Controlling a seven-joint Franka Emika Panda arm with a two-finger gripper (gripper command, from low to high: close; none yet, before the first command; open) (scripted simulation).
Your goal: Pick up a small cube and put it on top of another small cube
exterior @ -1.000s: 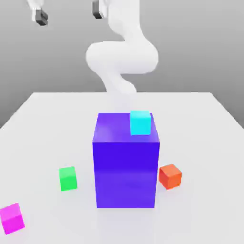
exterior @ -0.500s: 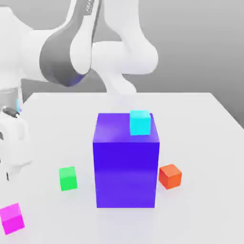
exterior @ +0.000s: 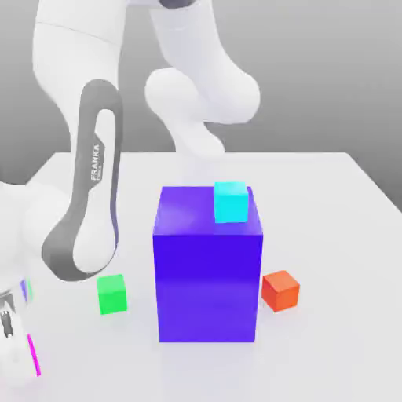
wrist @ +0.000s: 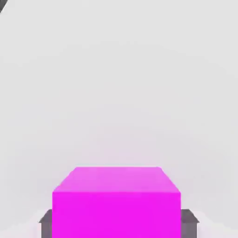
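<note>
At the exterior view's far left, well to the left of the big blue-purple block [exterior: 207, 267] and nearer the camera, the gripper [exterior: 17, 357] is down at the white table [exterior: 345, 235], its grey fingers [wrist: 46, 222] clamped on either side of the small magenta cube [wrist: 116, 204]. A green cube [exterior: 112, 294] sits left of the block, a cyan cube [exterior: 231, 202] on its top, an orange cube [exterior: 280, 290] just right.
</note>
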